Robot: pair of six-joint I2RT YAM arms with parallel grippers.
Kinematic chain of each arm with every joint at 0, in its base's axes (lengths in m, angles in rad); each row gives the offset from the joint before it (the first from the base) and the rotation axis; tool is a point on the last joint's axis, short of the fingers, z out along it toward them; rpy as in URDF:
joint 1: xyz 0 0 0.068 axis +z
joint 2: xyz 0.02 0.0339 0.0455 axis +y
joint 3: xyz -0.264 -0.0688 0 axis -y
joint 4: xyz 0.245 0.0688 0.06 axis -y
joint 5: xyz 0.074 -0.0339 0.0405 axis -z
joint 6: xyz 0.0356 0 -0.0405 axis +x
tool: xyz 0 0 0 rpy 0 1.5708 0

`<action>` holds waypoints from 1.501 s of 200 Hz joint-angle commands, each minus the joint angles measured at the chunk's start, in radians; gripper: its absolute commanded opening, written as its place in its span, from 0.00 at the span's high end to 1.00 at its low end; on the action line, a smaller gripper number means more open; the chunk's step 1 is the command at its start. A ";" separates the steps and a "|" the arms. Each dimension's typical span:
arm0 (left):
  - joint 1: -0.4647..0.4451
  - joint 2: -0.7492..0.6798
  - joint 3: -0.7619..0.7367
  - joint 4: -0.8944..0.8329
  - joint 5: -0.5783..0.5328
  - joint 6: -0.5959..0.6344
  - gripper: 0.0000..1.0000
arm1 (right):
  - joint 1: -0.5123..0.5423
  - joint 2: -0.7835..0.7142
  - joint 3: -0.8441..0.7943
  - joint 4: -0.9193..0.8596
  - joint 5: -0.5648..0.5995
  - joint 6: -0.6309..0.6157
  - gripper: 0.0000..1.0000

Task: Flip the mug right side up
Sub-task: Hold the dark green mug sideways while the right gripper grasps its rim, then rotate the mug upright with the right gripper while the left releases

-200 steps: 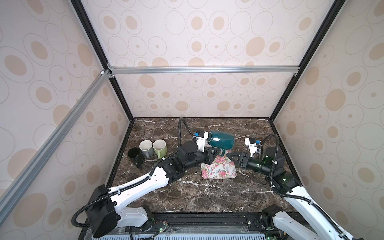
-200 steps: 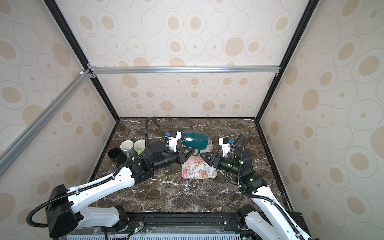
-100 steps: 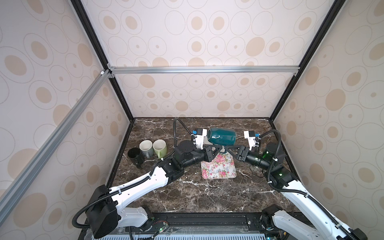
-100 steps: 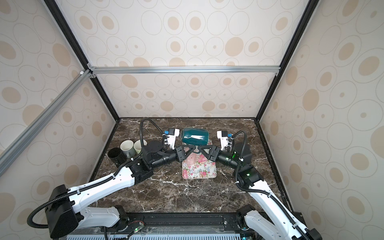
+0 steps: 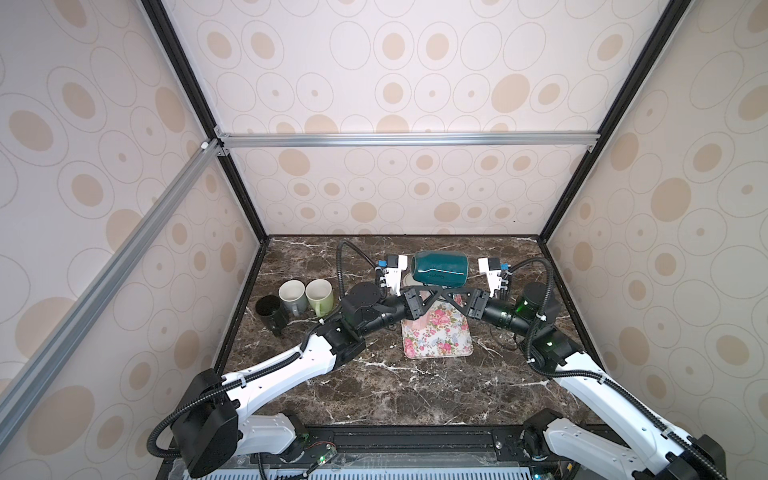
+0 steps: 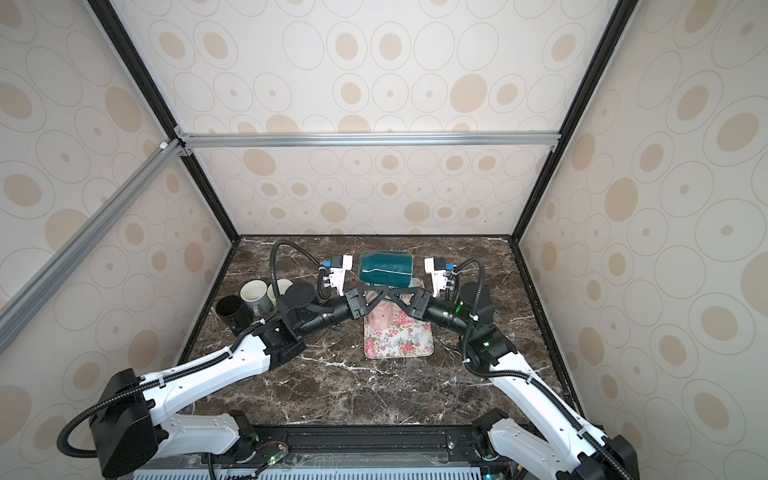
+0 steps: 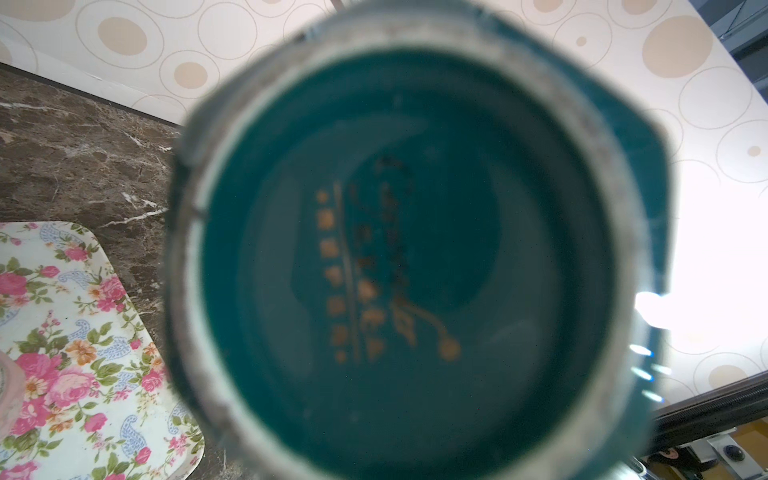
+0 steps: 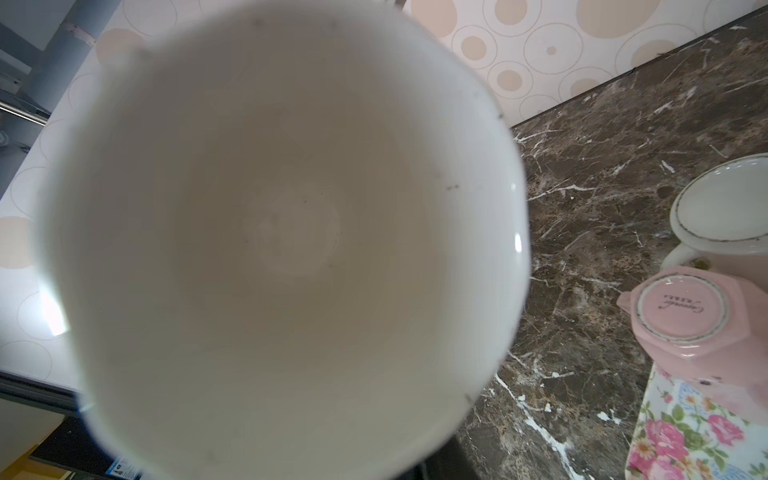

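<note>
Reaching in from the desk's right edge, the right tool (image 5: 455,294) has come up to the blue-green ceramic mug (image 5: 440,268), which a moment ago only the left tool (image 5: 432,291) held. The mug has turned too: it was tipped, and now it lies flat on its side in the air, over the far end of the flowered tray (image 5: 436,345), near the middle of the dark marble desk's (image 5: 374,395) far edge. Its white inside faces the right arm. The left tool is pinching the mug. I cannot tell if the right tool grips it yet. It looks like a hand-over, so the mug is only half turned.
</note>
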 commanded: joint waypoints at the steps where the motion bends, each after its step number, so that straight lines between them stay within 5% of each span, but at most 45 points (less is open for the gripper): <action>1: 0.001 -0.028 0.008 0.164 0.045 -0.024 1.00 | 0.012 0.003 0.020 0.083 0.006 0.022 0.75; 42: 0.008 -0.012 -0.013 0.211 0.070 -0.057 1.00 | 0.013 0.014 0.025 0.115 0.006 0.035 0.85; 117: 0.018 0.019 -0.031 0.235 0.091 -0.070 1.00 | 0.014 0.035 0.017 0.166 0.003 0.057 0.86; 139: 0.019 0.031 -0.032 0.240 0.096 -0.074 1.00 | 0.013 0.044 0.019 0.173 -0.001 0.058 1.00; 189: 0.020 0.013 -0.019 0.151 0.061 -0.029 1.00 | 0.013 0.046 0.001 0.143 0.023 0.066 1.00; 237: 0.024 -0.021 -0.016 0.052 -0.022 0.024 0.20 | 0.013 0.028 -0.026 0.056 0.122 0.072 1.00; 242: 0.025 -0.023 -0.012 0.038 -0.027 0.029 0.03 | 0.013 0.034 -0.028 0.049 0.124 0.073 1.00; 300: 0.027 -0.073 -0.023 -0.073 -0.130 0.075 0.02 | 0.015 0.056 -0.053 0.021 0.184 0.033 1.00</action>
